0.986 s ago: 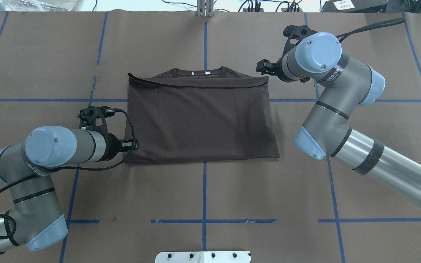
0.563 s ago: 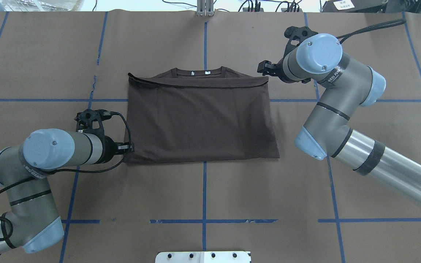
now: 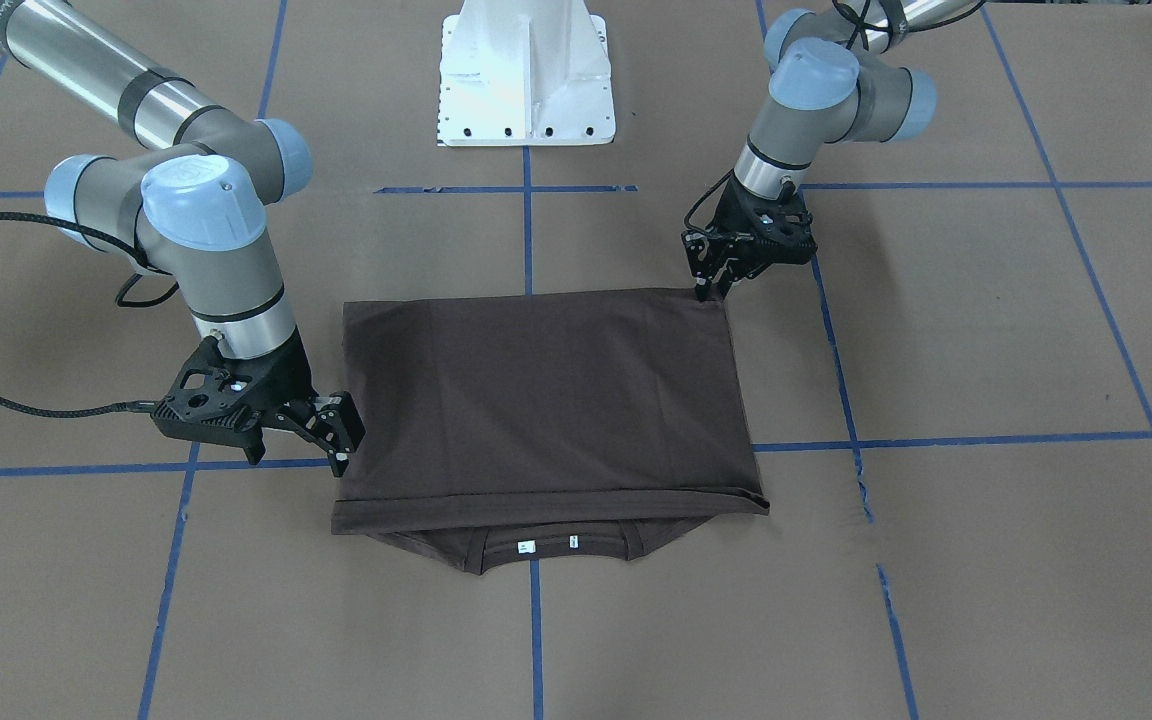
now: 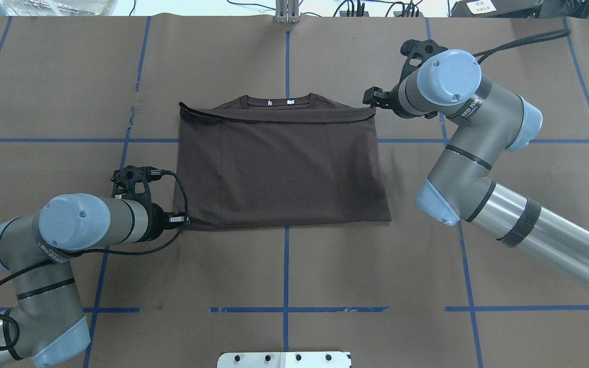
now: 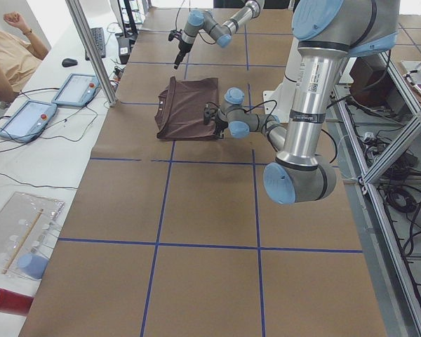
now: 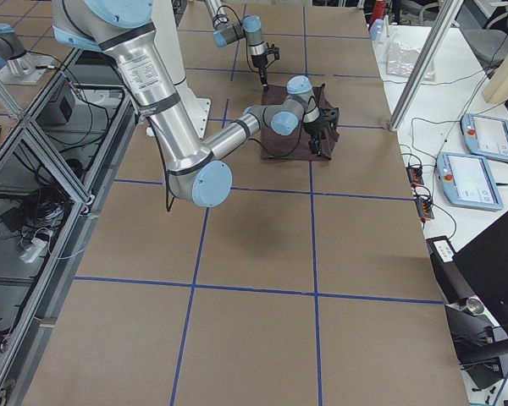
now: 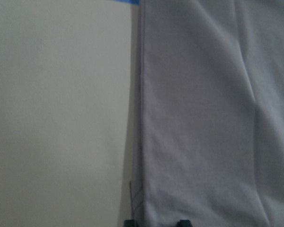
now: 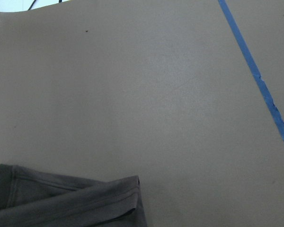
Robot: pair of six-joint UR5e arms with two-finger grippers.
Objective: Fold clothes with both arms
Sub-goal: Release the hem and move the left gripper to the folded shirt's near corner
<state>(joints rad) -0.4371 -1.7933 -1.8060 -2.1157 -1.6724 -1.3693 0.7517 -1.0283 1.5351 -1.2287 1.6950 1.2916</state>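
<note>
Close on each corner only once you have every layer (the fold is thick there). Overhead, the left gripper (image 4: 187,220) sits at 8 o'clock of the shirt (image 4: 279,163), its fingers slightly parted astride the edge. The right gripper (image 4: 370,97) is at 2 o'clock, parted and empty. The shirt lies folded in half mid-table (image 4: 69,76). It is dark brown, with the collar (image 4: 279,99) peeking out at 12.

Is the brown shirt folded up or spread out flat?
Folded. The T-shirt has its hem doubled up near the collar, so only the collar and white tags peek out; no sleeves show.
</note>
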